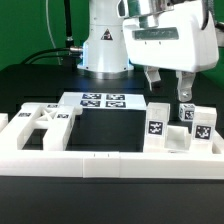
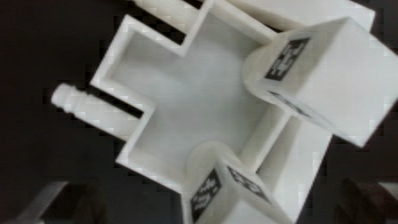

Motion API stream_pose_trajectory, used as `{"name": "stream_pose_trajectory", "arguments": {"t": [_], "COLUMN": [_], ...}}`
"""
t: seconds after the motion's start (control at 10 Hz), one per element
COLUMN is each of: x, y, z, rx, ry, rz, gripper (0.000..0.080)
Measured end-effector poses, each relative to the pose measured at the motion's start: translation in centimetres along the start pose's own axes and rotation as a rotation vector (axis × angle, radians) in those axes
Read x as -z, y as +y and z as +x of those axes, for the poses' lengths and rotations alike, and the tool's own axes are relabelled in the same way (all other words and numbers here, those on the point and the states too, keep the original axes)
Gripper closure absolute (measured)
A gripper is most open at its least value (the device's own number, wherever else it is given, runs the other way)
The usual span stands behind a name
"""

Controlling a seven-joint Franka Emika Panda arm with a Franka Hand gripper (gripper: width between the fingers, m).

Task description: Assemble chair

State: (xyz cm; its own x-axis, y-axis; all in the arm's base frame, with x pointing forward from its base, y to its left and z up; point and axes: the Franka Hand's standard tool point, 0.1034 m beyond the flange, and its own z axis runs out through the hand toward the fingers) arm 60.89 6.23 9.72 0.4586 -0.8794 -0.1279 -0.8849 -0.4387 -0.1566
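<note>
The chair is in loose white pieces. On the exterior view's right stands a cluster of blocky parts with tags (image 1: 156, 120), (image 1: 187, 112), (image 1: 203, 126) on a low white piece (image 1: 172, 142). An X-braced part (image 1: 45, 118) lies on the left. My gripper (image 1: 168, 86) hangs open just above the right cluster, holding nothing. The wrist view looks down on a recessed white piece (image 2: 187, 95) with side pegs (image 2: 80, 100) and two tagged blocks (image 2: 294, 60), (image 2: 222, 185). There my fingers are only dim dark shapes at the frame's edge.
The marker board (image 1: 100, 100) lies flat at the centre back, in front of the robot base (image 1: 102, 45). A long white border rail (image 1: 100, 160) runs along the front of the black table (image 1: 105, 128).
</note>
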Motion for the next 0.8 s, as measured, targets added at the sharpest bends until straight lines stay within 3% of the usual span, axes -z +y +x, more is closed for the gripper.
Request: {"name": "stream_pose_trajectory", "arguments": {"t": [0.3, 0.8], "x": [-0.26, -0.3], "y": [0.19, 0.32], "z": [0.02, 0.2], "rx": [0.322, 0.619], "ry": [-0.005, -0.012], "rz": [-0.069, -0.073], "gripper": [0.015, 0.015]}}
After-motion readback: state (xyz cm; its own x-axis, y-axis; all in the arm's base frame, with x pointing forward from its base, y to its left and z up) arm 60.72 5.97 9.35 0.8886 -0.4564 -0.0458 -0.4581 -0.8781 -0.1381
